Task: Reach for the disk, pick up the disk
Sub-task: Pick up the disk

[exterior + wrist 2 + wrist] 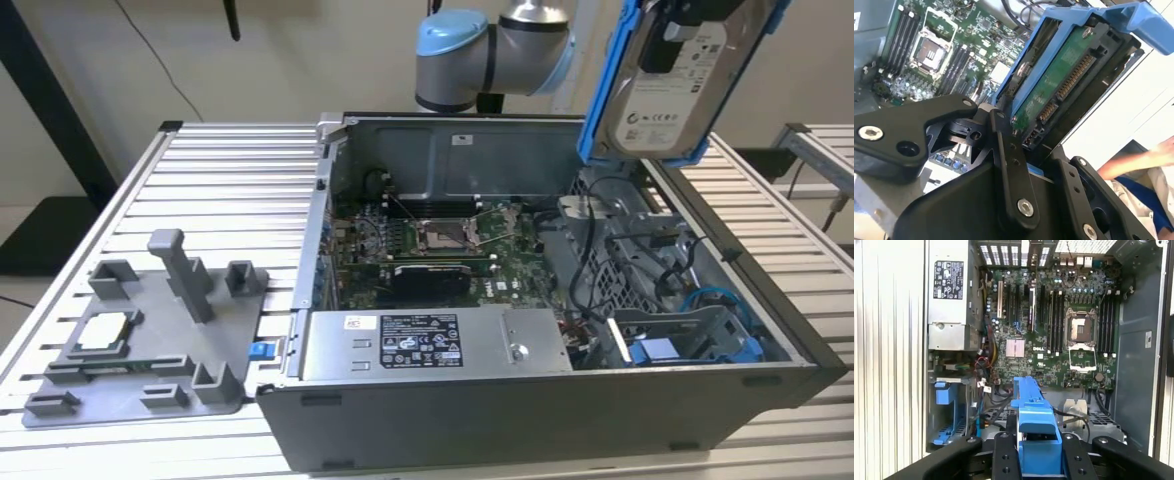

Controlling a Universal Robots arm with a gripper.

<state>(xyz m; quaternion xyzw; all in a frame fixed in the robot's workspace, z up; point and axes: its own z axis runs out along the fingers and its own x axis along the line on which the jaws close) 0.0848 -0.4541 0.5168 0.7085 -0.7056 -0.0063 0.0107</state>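
- The black multi-link gripper (1036, 460) has its fingers (1004, 455) closed down to the width of the disk (674, 85), a flat rectangular silver metal hard drive with a white label and a blue plastic frame round its edges; in both wrist views the frame sits clamped between the two inner links.
- In the exterior view the disk hangs well above the open grey metal computer case (534, 400), clear of its walls, label side facing the camera and slightly tilted.
- In the second wrist view the drive's green circuit-board underside (1064, 75) and connector end sit just beyond the fingers.
- Risk, as I judge it: the grip bears on the plastic frame, so the frame could flex and let the heavy drive tilt or slide out, falling onto the metal cage and cables directly beneath.
- A person's arm (1134, 162) shows beside the gripper in the second wrist view; a swing that way could strike it.
- The case holds the motherboard with its bare processor socket (1081, 332), a silver power supply (434, 345), loose cables, and a blue plastic drive bracket (681, 345) in a bay.
- A grey plastic fixture tray (147, 340) beside the case holds a small square silver chip (104, 330).
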